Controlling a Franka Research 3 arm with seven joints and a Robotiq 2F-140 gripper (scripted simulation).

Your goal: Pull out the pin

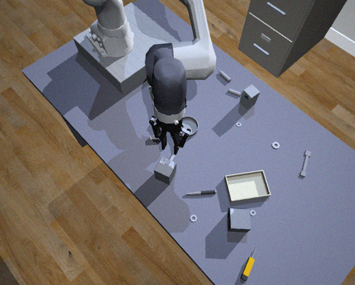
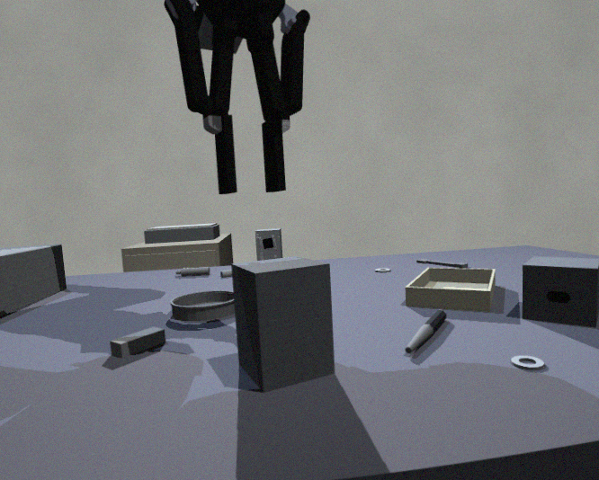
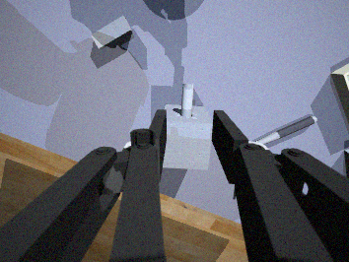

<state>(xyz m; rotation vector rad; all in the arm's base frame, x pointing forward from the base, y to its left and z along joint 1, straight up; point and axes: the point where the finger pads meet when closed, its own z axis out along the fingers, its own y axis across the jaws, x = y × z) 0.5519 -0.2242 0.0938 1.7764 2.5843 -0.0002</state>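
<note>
A grey block (image 1: 165, 171) (image 2: 284, 320) (image 3: 187, 140) stands on the purple table near its front left edge. A light grey pin (image 1: 172, 157) (image 3: 187, 99) sticks out of the block on the side toward the arm's base. The pin is hidden in the exterior view. My gripper (image 1: 170, 149) (image 2: 250, 190) (image 3: 189, 125) hangs above the block, fingers pointing down. The fingers stand a little apart with nothing between them, clear of the pin and the block.
A round ring dish (image 1: 190, 124) (image 2: 202, 305) lies behind the block, a small bar (image 2: 137, 341) to its side. A pen (image 1: 201, 192) (image 2: 425, 331), a cream tray (image 1: 266, 186) (image 2: 450, 296), a second block (image 1: 239, 219) (image 2: 559, 295) and a washer (image 1: 193, 215) (image 2: 527, 360) lie to the right. A third block (image 1: 250, 95) (image 2: 268, 244) stands far back.
</note>
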